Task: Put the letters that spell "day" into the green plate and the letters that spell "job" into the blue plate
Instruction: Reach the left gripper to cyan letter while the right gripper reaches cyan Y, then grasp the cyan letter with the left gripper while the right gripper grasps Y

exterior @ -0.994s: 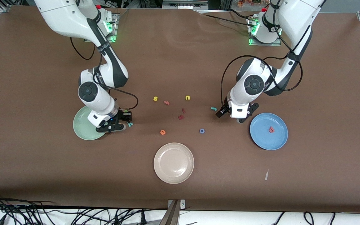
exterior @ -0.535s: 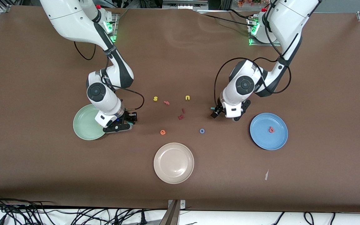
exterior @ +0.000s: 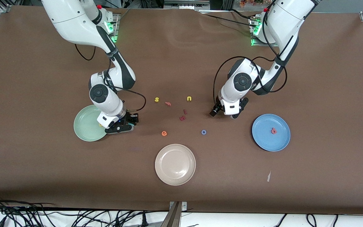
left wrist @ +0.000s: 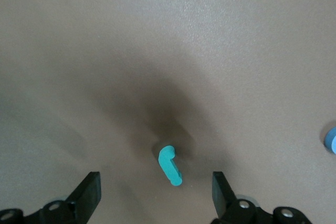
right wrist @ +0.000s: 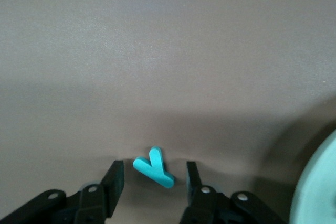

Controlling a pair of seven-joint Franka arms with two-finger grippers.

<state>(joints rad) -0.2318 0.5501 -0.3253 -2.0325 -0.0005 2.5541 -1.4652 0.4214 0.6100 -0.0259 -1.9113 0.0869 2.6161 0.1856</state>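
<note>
Both claws were down at the bench to pick up letters. The left claw (left wrist: 156, 192) stood wide open around the teal j (left wrist: 170, 165). The right claw (right wrist: 155, 179) stood half open around the teal y (right wrist: 153, 167), just beside the green plate (exterior: 85, 126). Neither held anything. Next, I thought, each must squeeze and lift.

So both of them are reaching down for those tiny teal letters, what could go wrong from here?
The teal y lies flat between the right gripper fingers, so closing might push it aside or pinch only an edge. The green plate sits right beside that gripper and could get bumped. The left gripper stands open around the teal j, which lies off-centre; it could miss or tip it.
</note>
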